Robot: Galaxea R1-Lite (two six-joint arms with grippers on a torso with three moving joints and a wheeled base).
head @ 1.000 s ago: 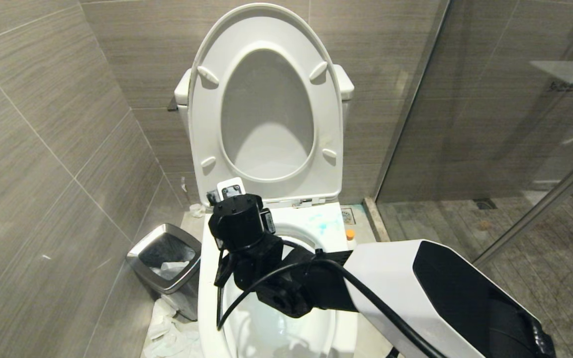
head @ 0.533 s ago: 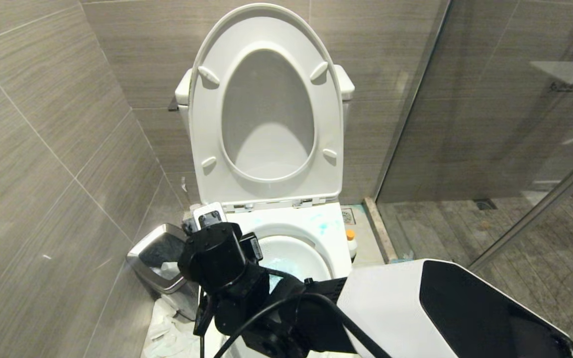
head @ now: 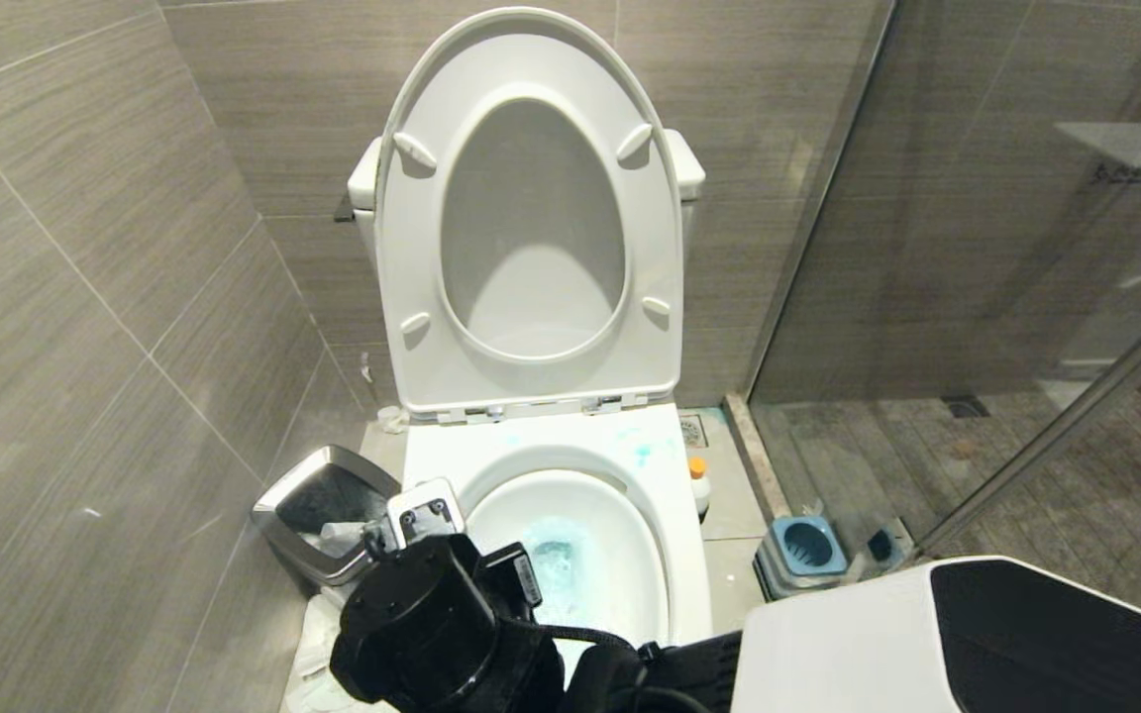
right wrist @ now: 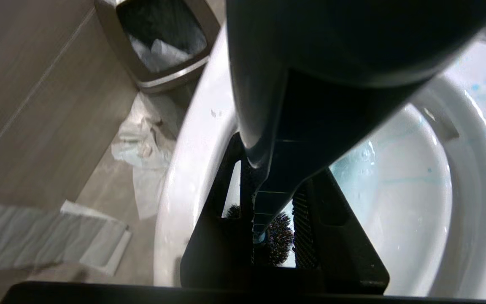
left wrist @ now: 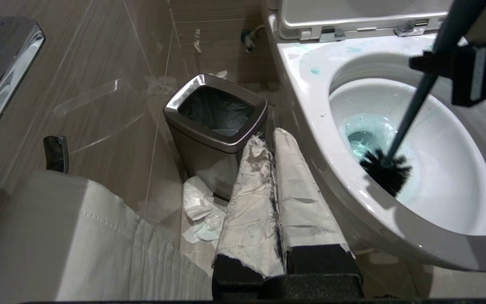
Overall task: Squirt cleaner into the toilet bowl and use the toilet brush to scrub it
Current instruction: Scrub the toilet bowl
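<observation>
Right gripper scrubbing the near-left wall of the bowl with the brush

The right gripper (right wrist: 268, 219) is clamped on the toilet brush (left wrist: 411, 109), whose long handle slants from the upper right of the left wrist view down to black bristles low on the toilet bowl (head: 674, 555) wall, beside the blue cleaner pool (the bottle (head: 697, 482) stands on the floor, right of the bowl in the head view). The left gripper (left wrist: 276, 202), fingers pressed together, rests outside the rim; the right is nearer.
</observation>
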